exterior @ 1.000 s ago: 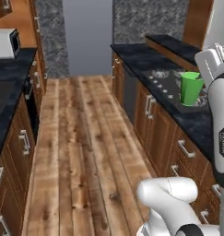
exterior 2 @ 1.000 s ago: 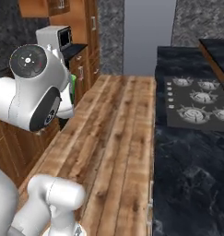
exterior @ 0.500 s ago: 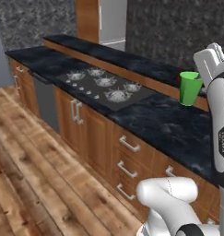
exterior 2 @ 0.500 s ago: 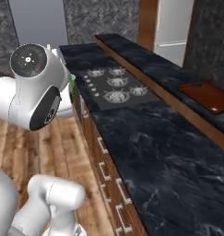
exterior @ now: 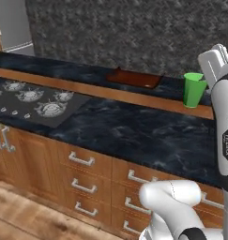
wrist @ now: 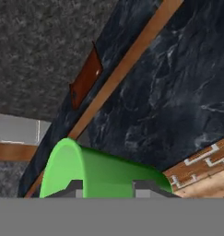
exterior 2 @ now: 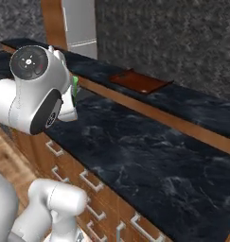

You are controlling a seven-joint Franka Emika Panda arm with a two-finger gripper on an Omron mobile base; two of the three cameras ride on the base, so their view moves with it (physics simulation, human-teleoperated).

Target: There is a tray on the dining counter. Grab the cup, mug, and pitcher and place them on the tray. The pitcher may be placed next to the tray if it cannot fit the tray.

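My gripper (wrist: 109,189) is shut on the bright green cup (wrist: 95,170), one dark fingertip on each side of its wall. In the left base view the cup (exterior: 194,90) hangs upright beside the white hand, in the air in front of the dining counter (exterior: 54,64). A green sliver of the cup (exterior 2: 75,89) peeks from behind the arm in the right base view. The dark reddish-brown tray (exterior: 134,78) lies flat on the dining counter (exterior 2: 201,101), left of the cup; the tray (exterior 2: 140,81) carries nothing, and the hand camera sees this tray (wrist: 85,76) too. The mug and the pitcher are out of view.
Between me and the raised dining counter runs a lower black-topped counter (exterior: 134,131) with drawers (exterior: 82,161) below. A gas cooktop (exterior: 35,98) is set into it at the left. A grey fridge (exterior 2: 81,23) stands at the far left, against a grey stone wall.
The whole picture has swung round with the base, from the wooden-floored aisle to the counter and tray. The cup has stayed in the shut gripper throughout.
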